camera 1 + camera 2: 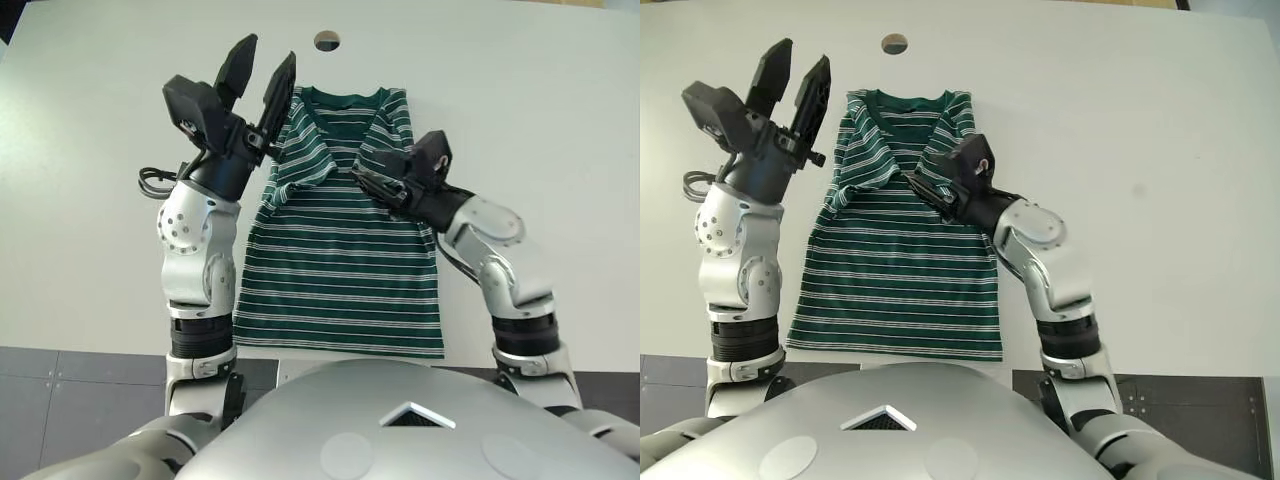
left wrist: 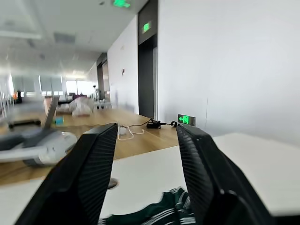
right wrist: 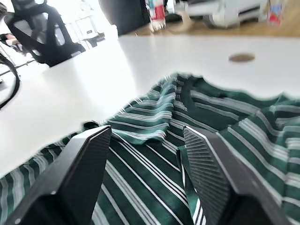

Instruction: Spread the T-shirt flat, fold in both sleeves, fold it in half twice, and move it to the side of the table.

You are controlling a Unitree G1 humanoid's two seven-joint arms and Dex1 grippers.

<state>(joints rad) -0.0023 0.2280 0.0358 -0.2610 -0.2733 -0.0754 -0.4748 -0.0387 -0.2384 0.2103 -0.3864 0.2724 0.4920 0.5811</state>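
Observation:
The green T-shirt (image 1: 335, 270) with white stripes lies on the white table (image 1: 560, 150), collar at the far end, both sleeves folded in over its chest. My left gripper (image 1: 266, 55) is raised above the table by the shirt's far left shoulder, open with nothing between its fingers (image 2: 93, 178). My right gripper (image 1: 930, 185) hovers low over the folded right sleeve on the upper chest. It stands open, and rumpled striped cloth (image 3: 154, 136) lies beneath the gap between its fingers.
A round cable hole (image 1: 326, 40) sits in the table just beyond the collar. A dark cable (image 1: 150, 180) loops by my left arm. Bare table stretches to both sides of the shirt, wider on the right. The table's front edge runs just below the hem.

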